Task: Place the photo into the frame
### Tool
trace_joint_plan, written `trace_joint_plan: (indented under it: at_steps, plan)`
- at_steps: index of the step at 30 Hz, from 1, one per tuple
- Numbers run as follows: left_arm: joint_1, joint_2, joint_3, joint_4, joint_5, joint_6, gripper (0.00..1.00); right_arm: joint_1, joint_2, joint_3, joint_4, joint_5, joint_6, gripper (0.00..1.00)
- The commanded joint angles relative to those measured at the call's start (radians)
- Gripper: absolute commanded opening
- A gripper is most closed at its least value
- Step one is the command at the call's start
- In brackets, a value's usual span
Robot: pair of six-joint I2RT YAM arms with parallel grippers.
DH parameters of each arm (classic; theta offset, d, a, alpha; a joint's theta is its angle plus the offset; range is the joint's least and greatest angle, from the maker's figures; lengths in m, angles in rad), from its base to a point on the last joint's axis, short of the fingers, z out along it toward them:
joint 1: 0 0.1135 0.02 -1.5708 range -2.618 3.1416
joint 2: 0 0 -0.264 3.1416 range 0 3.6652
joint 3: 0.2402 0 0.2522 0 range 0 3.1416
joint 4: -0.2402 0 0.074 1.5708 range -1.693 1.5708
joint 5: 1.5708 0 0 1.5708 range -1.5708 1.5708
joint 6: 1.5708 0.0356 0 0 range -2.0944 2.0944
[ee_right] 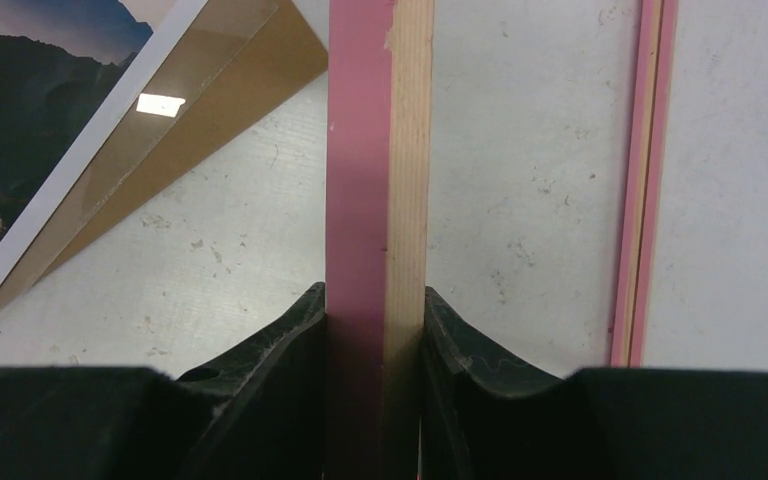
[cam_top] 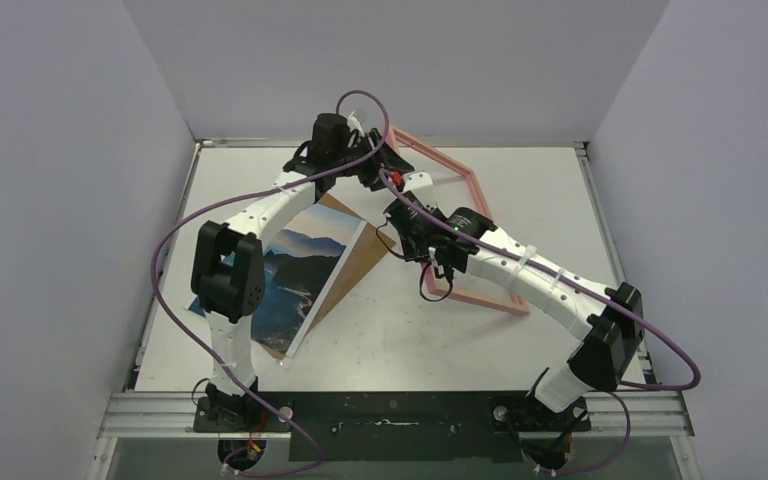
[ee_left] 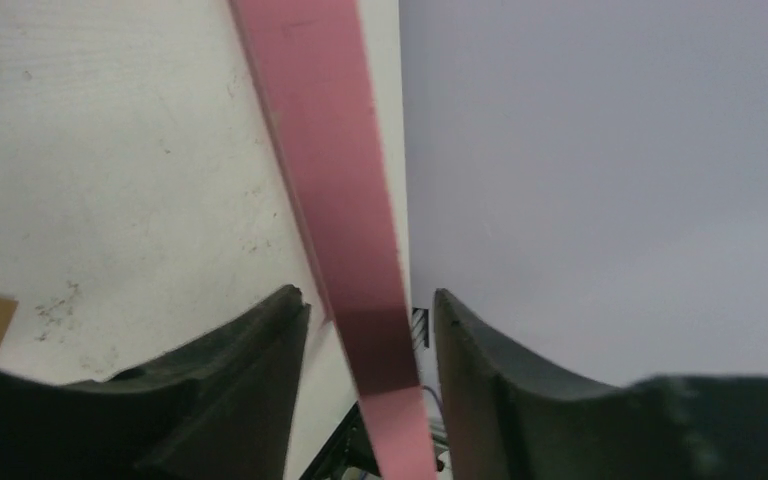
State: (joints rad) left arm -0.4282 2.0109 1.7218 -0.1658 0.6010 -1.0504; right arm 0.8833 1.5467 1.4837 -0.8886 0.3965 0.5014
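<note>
Photo (cam_top: 295,275) first: it lies face up on the bench (cam_top: 410,340), to the left of the frame (cam_top: 435,152), resting across a brown board (cam_top: 365,258) whose corner pokes out towards the frame. Nothing is gripping the print.

Both arms are busy with the frame instead. It is pink and empty, and from overhead it looks tipped, its far corner up by the back wall and its near rail down towards the bench. I cannot tell from above whether any part of it touches the bench.

The right tool (ee_right: 375,300) is pressed tight on one frame rail, a finger flat against the pink face and the other against the bare wood side. The left tool (ee_left: 370,310) sits at the far corner of the frame. Its fingers straddle a pink rail with a sliver of gap on each side, so I'd call it spread, not pinching.

As for progress, I'd judge the job is at an early stage. The frame is in hand and being positioned, but the photo is outside it. What remains, as I read it, is to lay the frame down flat, seat the photo inside it, and probably close it with the board.
</note>
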Motion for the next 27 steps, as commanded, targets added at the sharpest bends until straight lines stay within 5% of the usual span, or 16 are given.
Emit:
trace_joint_plan:
  at_steps: [1, 7, 11, 15, 22, 27]
  plan:
    - [0.006, 0.019, 0.059, 0.12, 0.055, -0.039, 0.35, -0.007, 0.032, 0.051, 0.059, -0.029, 0.02, 0.18]
    - [0.029, 0.064, 0.062, 0.203, 0.129, -0.087, 0.01, -0.003, 0.077, 0.054, 0.073, -0.034, 0.027, 0.25]
    - [0.043, 0.087, 0.084, 0.193, 0.153, -0.058, 0.0, -0.003, 0.063, 0.027, 0.137, -0.079, 0.028, 0.72]
    - [0.059, 0.115, 0.106, 0.172, 0.181, -0.007, 0.0, -0.008, 0.007, 0.005, 0.203, -0.124, 0.027, 0.94]
    - [0.083, 0.23, 0.128, 0.108, 0.222, 0.087, 0.0, -0.024, -0.185, -0.166, 0.348, -0.071, 0.061, 0.97]
    - [0.08, 0.347, 0.167, 0.147, 0.248, 0.089, 0.0, -0.127, -0.278, -0.274, 0.298, -0.026, 0.18, 0.94]
